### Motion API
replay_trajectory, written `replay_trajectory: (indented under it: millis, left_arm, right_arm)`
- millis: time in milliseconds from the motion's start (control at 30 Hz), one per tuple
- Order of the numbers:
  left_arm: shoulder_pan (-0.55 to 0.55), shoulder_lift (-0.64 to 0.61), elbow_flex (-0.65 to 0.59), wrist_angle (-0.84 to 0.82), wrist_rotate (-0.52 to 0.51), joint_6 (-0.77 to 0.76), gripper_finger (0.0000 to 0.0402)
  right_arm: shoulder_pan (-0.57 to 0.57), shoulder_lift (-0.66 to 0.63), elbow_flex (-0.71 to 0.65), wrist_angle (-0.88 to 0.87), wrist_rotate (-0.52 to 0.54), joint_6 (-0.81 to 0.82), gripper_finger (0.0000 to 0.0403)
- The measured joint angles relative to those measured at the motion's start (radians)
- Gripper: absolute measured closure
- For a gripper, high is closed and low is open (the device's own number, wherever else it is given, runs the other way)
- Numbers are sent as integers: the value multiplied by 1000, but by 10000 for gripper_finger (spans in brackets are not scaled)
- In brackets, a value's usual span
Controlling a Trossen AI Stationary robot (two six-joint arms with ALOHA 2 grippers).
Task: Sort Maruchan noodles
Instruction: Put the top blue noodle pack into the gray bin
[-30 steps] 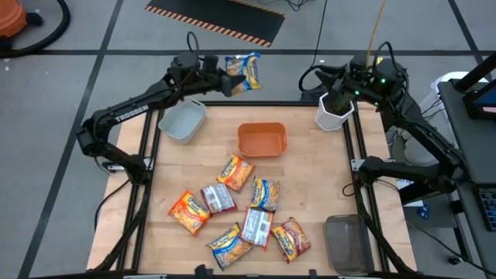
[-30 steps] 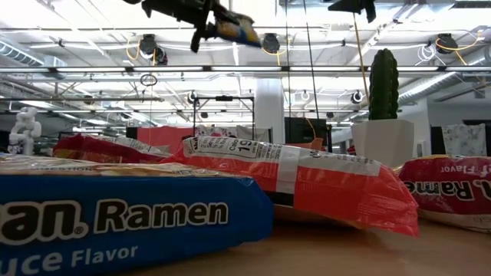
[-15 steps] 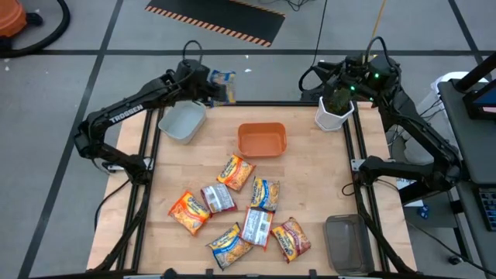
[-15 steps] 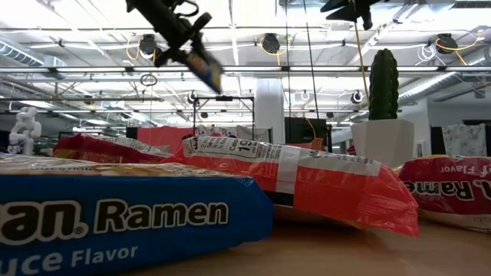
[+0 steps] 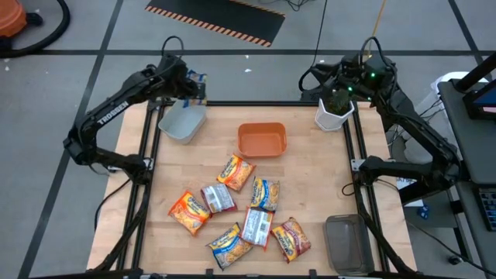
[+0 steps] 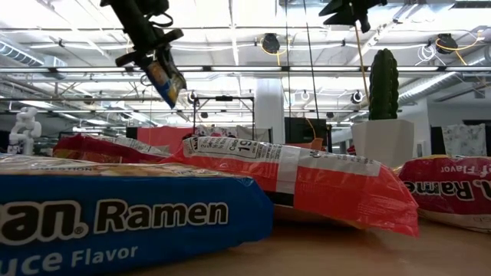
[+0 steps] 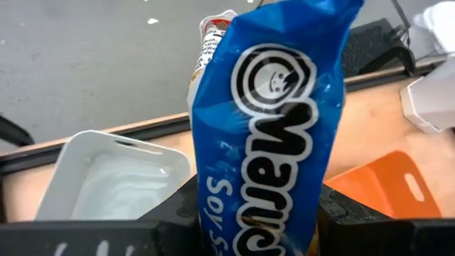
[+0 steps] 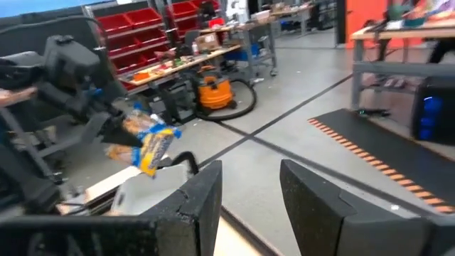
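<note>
one crinkly blue soy-sauce ramen packet [image 7: 266,135] pinched between my left gripper [image 7: 249,213] fingers, pale grey bin [image 7: 114,178] beyond them; off-centre release risks missing it. right gripper [image 8: 249,192] fingers parted, empty.

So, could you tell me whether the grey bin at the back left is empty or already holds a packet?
Empty: the grey bin shows bare inside, while the left gripper holds the blue packet above it.

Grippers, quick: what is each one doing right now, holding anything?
Left gripper: closed on a blue ramen packet, above the grey bin.
Right gripper: jaws open, holding nothing, raised by the white pot.
</note>
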Motion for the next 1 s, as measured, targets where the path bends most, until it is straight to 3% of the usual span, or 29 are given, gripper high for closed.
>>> replay_trajectory:
  millis: [167, 367, 467, 667, 1000]
  left_arm:
    - [27, -84, -133, 77, -13, -48, 273]
    - [27, -226, -425, 323, -45, -242, 273]
    - [27, -297, -520, 365, -119, -315, 273]
    - [32, -378, -635, 415, -252, -315, 273]
    - [33, -381, -779, 489, -246, -405, 273]
  right_arm:
    - [0, -6, 0, -3, -81, 7, 264]
    - [0, -5, 0, 19, -79, 41, 264]
    - [0, -3, 0, 24, -79, 47, 264]
    - [0, 3, 0, 32, -77, 71, 264]
    - [0, 5, 0, 29, -78, 91, 264]
